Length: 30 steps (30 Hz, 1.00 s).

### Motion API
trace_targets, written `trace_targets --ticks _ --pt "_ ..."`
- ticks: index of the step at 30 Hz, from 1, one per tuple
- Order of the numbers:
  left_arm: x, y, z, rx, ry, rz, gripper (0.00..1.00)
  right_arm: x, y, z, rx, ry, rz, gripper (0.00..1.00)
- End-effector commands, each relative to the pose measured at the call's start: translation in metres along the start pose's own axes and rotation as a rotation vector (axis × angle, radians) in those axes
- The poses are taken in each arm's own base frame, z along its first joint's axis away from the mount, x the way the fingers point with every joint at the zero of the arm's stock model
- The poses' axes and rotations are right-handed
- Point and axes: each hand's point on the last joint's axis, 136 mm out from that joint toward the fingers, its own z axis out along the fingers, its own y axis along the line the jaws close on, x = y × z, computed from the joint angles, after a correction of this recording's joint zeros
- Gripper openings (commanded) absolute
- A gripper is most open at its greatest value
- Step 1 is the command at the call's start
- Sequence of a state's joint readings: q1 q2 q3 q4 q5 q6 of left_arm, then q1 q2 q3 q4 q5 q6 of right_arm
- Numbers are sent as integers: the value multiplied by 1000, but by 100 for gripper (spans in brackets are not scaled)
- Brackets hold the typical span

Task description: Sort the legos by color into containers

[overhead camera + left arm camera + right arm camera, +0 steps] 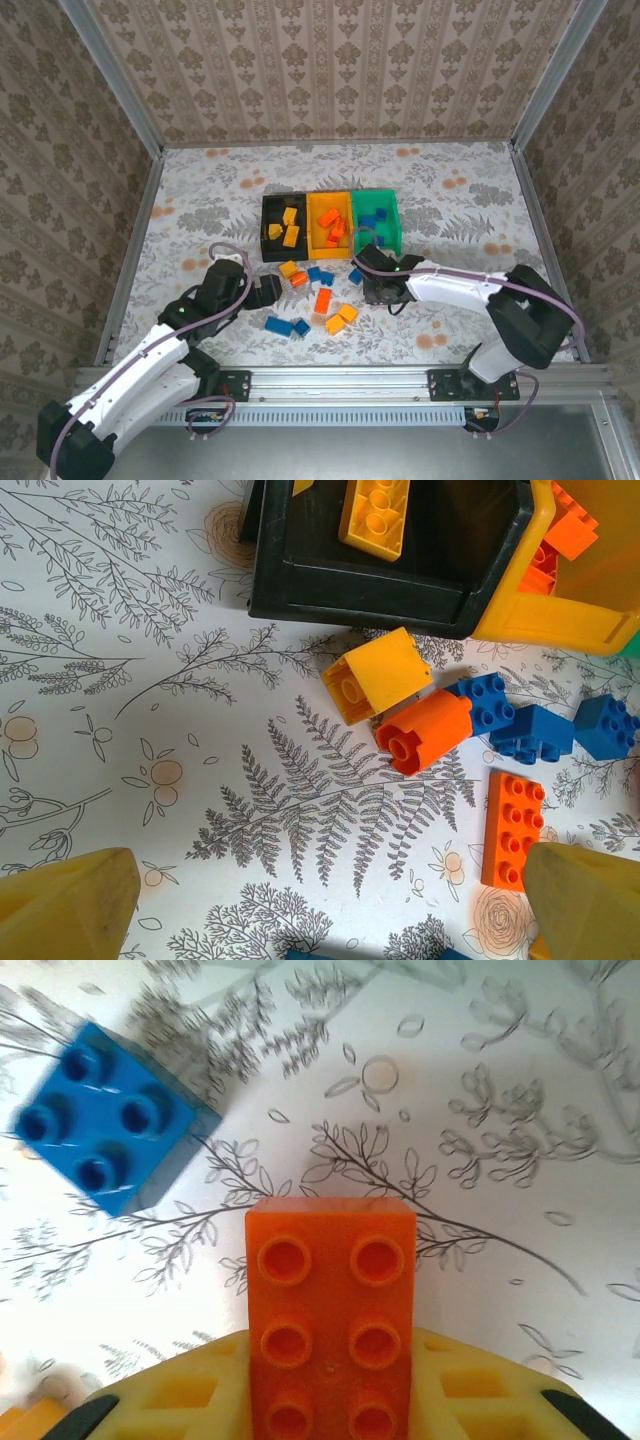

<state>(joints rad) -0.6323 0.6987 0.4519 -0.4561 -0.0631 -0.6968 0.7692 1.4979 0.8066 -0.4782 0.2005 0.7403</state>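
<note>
- While some legos (325, 300) sit in the containers (328, 256), about a dozen lie loose between the grippers.
- Right gripper (380, 287) apparently clamps an orange brick (330, 1300), with the containers just beyond it.
- Left gripper (275, 291) gaping, empty.

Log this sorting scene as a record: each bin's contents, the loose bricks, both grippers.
black bin: yellow bricks
orange-yellow bin: red-orange bricks
green bin: blue bricks
loose bricks: yellow, red-orange and blue, on the table in front of the bins
left gripper: open, empty, near the loose bricks
right gripper: closed on a long red-orange brick
</note>
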Motion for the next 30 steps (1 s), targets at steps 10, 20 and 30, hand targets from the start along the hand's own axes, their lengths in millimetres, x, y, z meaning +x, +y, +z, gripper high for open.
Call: trace_targets --ticks 10,20,30 --pt "3 3 4 -4 13 -13 100 -90 55 -83 -194 -192 -153 28" --pt "5 2 9 -21 59 10 100 -170 106 -38 -142 -196 -163 30" --pt "10 0 16 -42 125 60 100 -197 113 5 -93 -163 -118 41"
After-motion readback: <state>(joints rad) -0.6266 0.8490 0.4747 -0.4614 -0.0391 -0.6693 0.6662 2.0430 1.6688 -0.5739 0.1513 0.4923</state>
